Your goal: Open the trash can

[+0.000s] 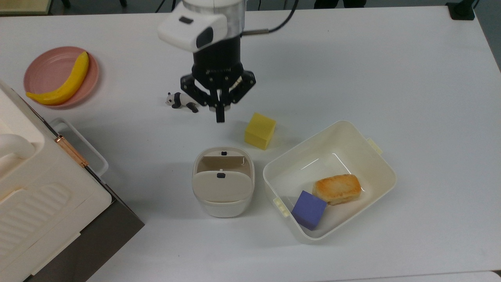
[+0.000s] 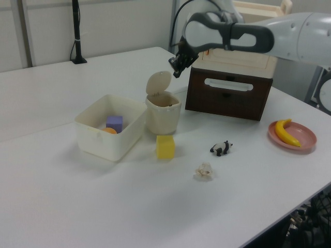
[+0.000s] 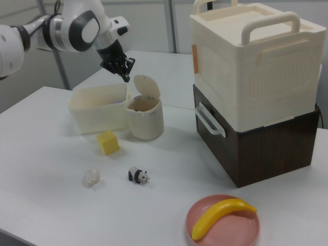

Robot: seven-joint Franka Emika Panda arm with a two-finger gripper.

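Now the lid stands raised, so I judge the opening done; the step in hand is to withdraw cleanly, lifting the end effector (image 1: 220,114) straight away without brushing the upright lid (image 2: 158,82). Its fingers are closed together and hold nothing. Going left to right in the top view: a toy panda (image 1: 181,100) lies just left of the end effector, the trash can (image 1: 223,196) sits on the bench (image 1: 391,70) below it and apart, and a yellow cube (image 1: 260,130) lies below and to its right. The trash can is small, cream-white, rounded-square, brownish inside, with a small black button (image 1: 223,153) on its rim.
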